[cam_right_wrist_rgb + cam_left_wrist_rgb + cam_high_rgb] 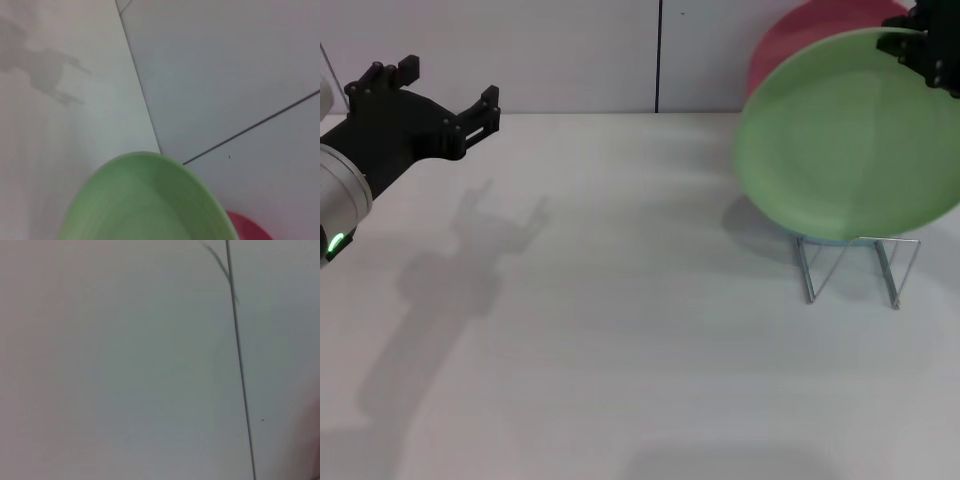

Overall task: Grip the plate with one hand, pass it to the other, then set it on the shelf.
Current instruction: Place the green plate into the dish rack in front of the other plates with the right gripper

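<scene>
The light green plate (845, 135) stands nearly upright at the far right, its lower edge down at the silver wire shelf (895, 272). My right gripper (920, 45), black, is shut on the plate's upper right rim. The plate also fills the lower part of the right wrist view (145, 200). My left gripper (455, 88), black on a silver-grey arm segment with a green light (335, 242), hangs open and empty above the table at the far left. The left wrist view shows only the wall and a seam.
A red plate (800, 35) stands upright right behind the green one and also shows in the right wrist view (247, 227). The white table (620, 330) runs back to a white wall with a dark vertical seam (658, 55).
</scene>
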